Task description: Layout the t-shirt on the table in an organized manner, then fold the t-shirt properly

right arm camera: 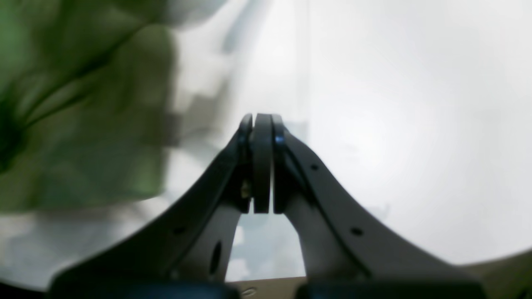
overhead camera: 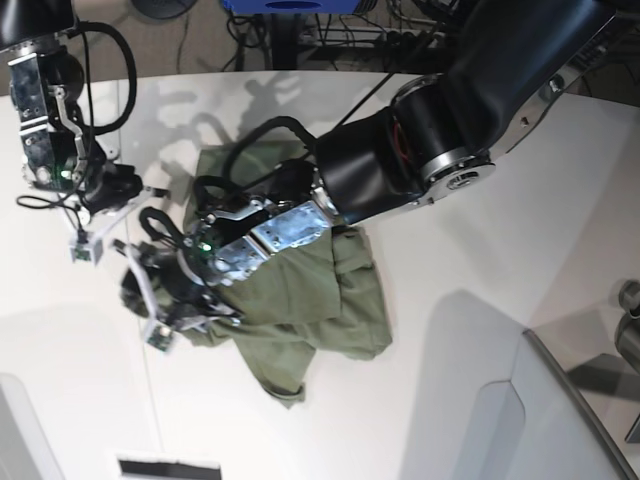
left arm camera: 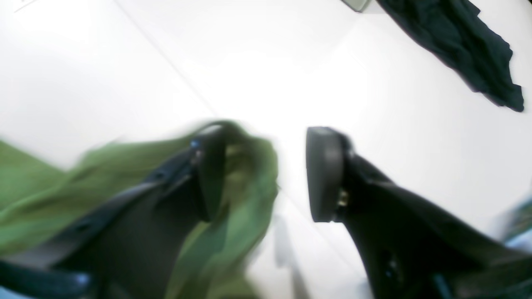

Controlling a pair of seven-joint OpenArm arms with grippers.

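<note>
The left pincer stands with its jaws apart, a clear gap of white tabletop showing between the two dark pads. Olive-green cloth of the t-shirt lies behind one pad, while the other pad is bare and touches no cloth. Motion blur smears the fabric, so I cannot tell whether it touches that pad. Beyond the bare pad, a dark rumpled cloth lies on the tabletop, well apart from the pincer.

The right pincer has its jaws pressed together with nothing between them. The t-shirt lies off to one side of it, blurred, not touching the tips.

From the base view, the t-shirt sits crumpled in a heap on the tabletop, under the left arm, whose pincer is at the heap's edge. The right pincer hovers just beside the heap.
</note>
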